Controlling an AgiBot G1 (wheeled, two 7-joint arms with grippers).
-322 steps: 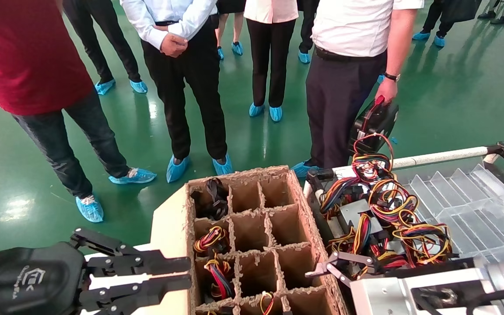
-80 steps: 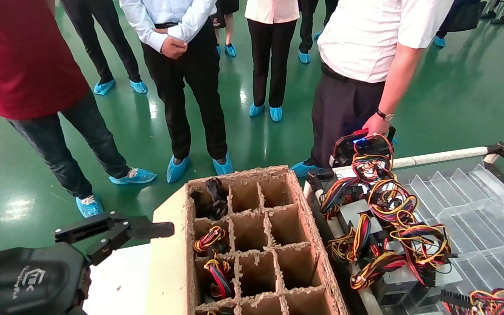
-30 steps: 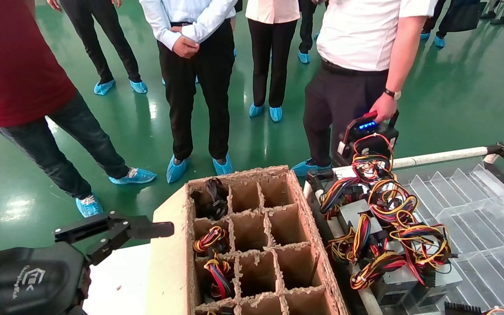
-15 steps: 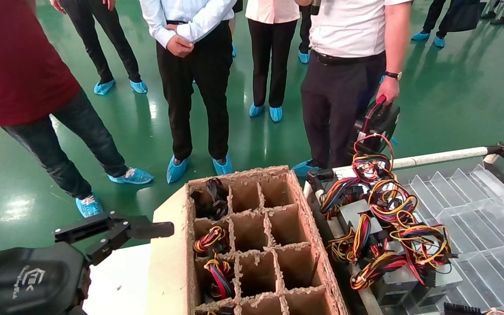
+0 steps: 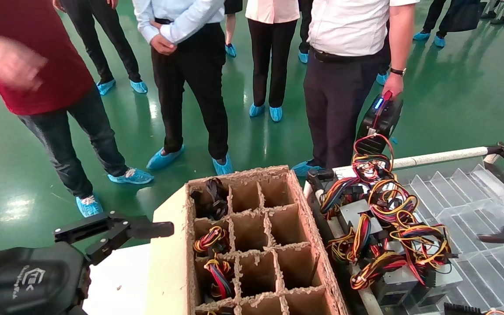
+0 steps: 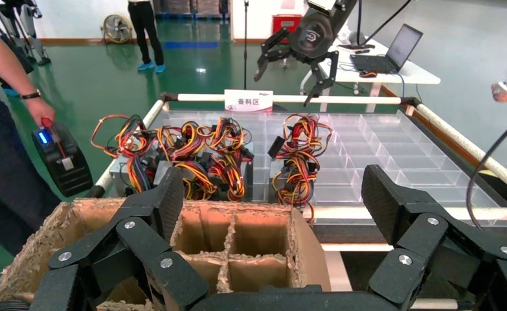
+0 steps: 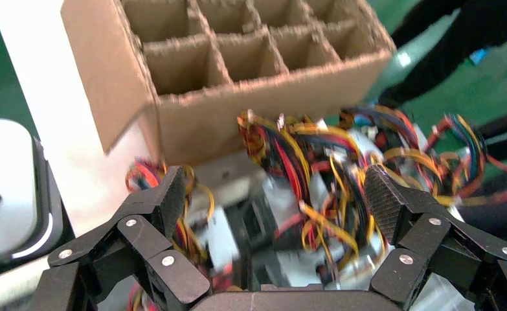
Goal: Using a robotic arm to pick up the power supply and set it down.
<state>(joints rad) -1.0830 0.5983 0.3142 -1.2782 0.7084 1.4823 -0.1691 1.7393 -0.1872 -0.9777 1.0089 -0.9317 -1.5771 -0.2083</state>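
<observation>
- The clear plastic tray point(image 5: 488, 205), framed by white tubing, sits to my right and is divided into compartments.
- The cardboard crate point(image 5: 252, 245) with its grid of cells stands just left of the tray; several cells on its left side hold cable bundles.
- The power supplies point(image 5: 379, 227), grey boxes tangled in red, yellow and black cables, lie in the tray's compartments nearest the crate; none is lifted.
- My left pincer point(image 5: 116, 227) is parked low beside the crate's left flap, fingers spread wide, holding nothing.
- My right pincer point(image 7: 276, 194) hangs to the right of the power supplies with its fingers spread apart and nothing between them; in the head view only a dark tip shows at the right edge.
- A bystander holds a black handheld unit point(image 5: 379, 118) beyond the tray.
</observation>
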